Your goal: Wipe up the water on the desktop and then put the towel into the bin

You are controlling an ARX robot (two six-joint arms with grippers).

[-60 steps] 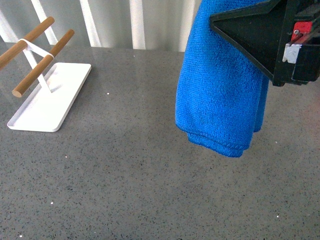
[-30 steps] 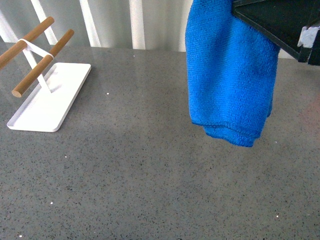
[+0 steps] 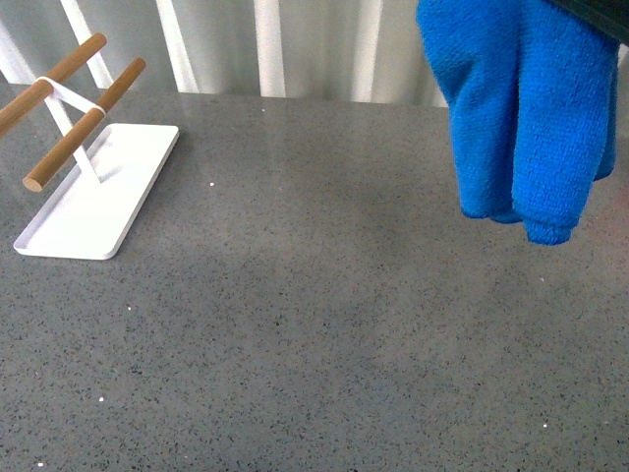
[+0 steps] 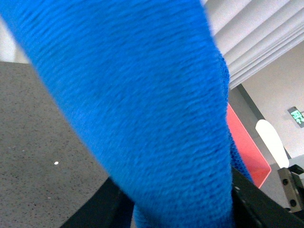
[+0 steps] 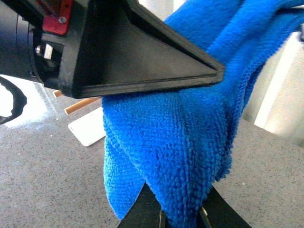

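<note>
The blue towel (image 3: 526, 108) hangs folded in the air at the top right of the front view, clear of the grey speckled desktop (image 3: 295, 344). My right gripper (image 5: 183, 216) is shut on the towel (image 5: 180, 142), pinching its folds between both fingers. My left gripper (image 4: 175, 209) is open, and the towel (image 4: 142, 104) drapes between its dark fingers and fills that view. One black triangular finger (image 5: 142, 57) of it lies against the towel's upper part. I make out no water on the desktop. The bin is partly in view.
A white tray (image 3: 138, 172) holding a rack of wooden rods (image 3: 84, 123) stands at the back left of the desktop. White vertical slats (image 3: 295, 44) line the far edge. The red flat-sided bin (image 4: 244, 147) shows behind the towel in the left wrist view.
The towel has moved right and upward, its lower edge now higher above the desktop. The black gripper that showed at the top right has almost left the front view.
</note>
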